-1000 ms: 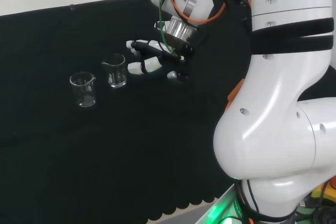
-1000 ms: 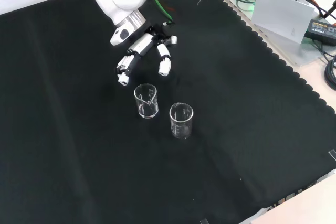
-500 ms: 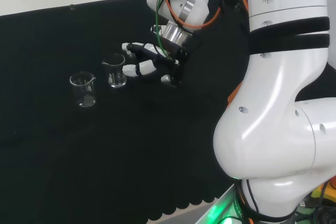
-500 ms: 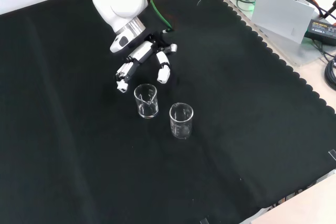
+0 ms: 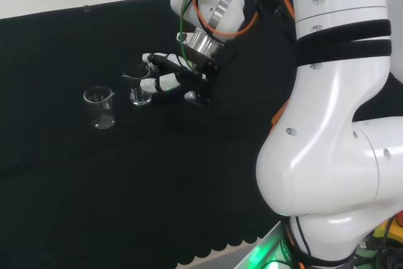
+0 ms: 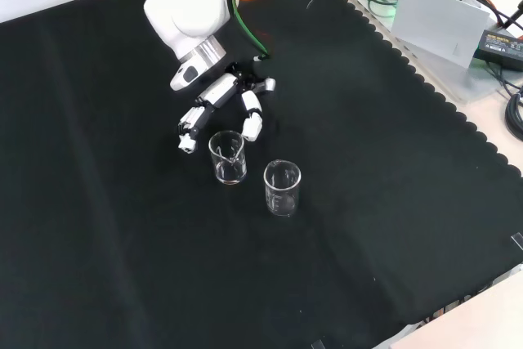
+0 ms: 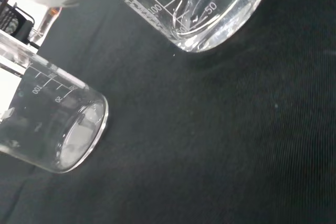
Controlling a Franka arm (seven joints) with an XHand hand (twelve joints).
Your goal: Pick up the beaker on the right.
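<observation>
Fingers [image 6: 189,124] of the hand [image 6: 221,97] are spread wide and hold nothing. They have moved closer and now reach either side of the beaker [image 6: 228,157], the right one in the head view. It stands upright mid-cloth [image 6: 122,243]. The other beaker [image 6: 283,188] stands just beside it. The grab looks close.
</observation>
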